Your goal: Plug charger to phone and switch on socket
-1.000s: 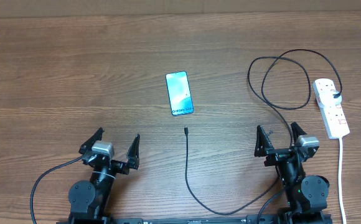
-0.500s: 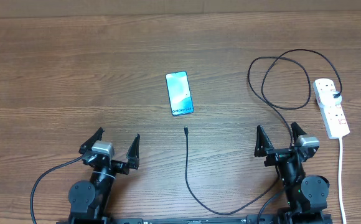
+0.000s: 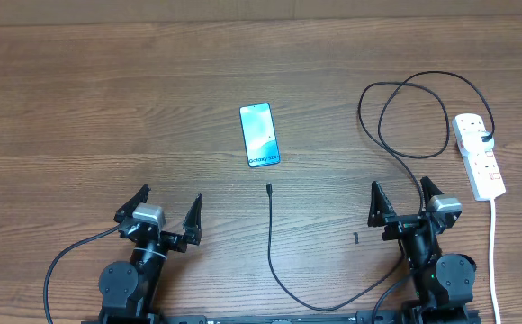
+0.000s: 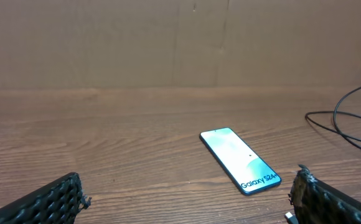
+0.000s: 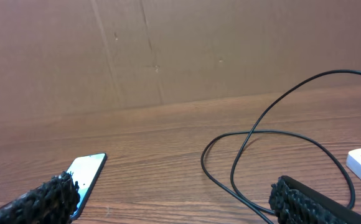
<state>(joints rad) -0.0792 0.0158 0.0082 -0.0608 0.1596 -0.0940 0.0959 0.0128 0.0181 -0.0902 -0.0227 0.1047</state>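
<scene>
Holding left end effector (image 3: 171, 200) spread wide, gripping nothing, at near edge of counter (image 3: 108, 90). Holding right end effector (image 3: 400, 189) equally wide, empty. Seeing phone (image 3: 260, 135) lying flat mid-counter, screen lit. Tracing charger (image 3: 272, 236) from plug tip near phone, not touching it, curving past right end effector, looping up to socket (image 3: 479, 157) lying at far right.

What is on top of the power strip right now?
On the power strip, a white charger plug sits near the far end, and a thin black cable loops away from it. Red-marked switches show along the strip, but their position is too small to read.
</scene>
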